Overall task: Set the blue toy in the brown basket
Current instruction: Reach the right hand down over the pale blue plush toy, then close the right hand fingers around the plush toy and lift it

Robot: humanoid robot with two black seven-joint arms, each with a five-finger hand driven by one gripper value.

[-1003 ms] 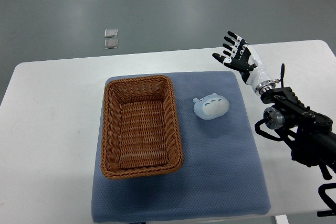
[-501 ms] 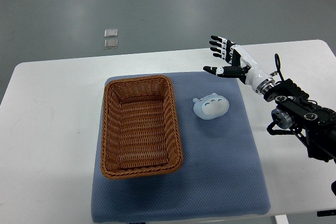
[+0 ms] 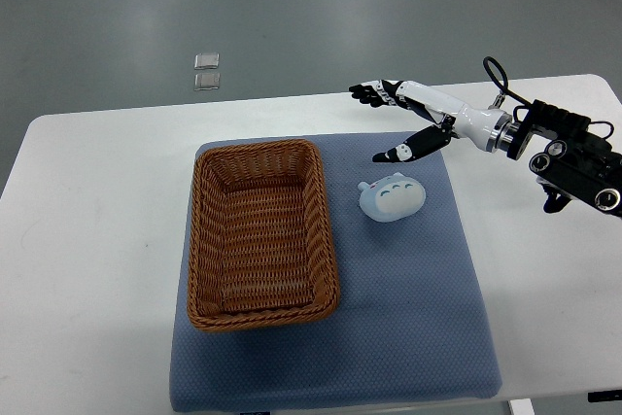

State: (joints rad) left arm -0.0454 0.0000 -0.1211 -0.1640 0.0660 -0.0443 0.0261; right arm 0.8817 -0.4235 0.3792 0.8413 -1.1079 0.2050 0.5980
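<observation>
A pale blue round toy (image 3: 391, 197) with small ears lies on the blue mat (image 3: 408, 318), just right of the brown wicker basket (image 3: 260, 232). The basket is empty. My right hand (image 3: 387, 123) reaches in from the right edge and hovers above and behind the toy, apart from it. Its fingers (image 3: 372, 94) are spread and its thumb points down toward the toy, holding nothing. The left arm does not show.
The mat lies on a white table (image 3: 87, 240) with rounded corners. Two small clear squares (image 3: 205, 72) sit on the grey floor beyond the table's far edge. The right arm's black joints (image 3: 573, 157) hang over the table's right side.
The right hand has swung left, from beyond the mat's far right corner to just behind the toy. Its forearm now lies flatter. Toy and basket have not moved.
</observation>
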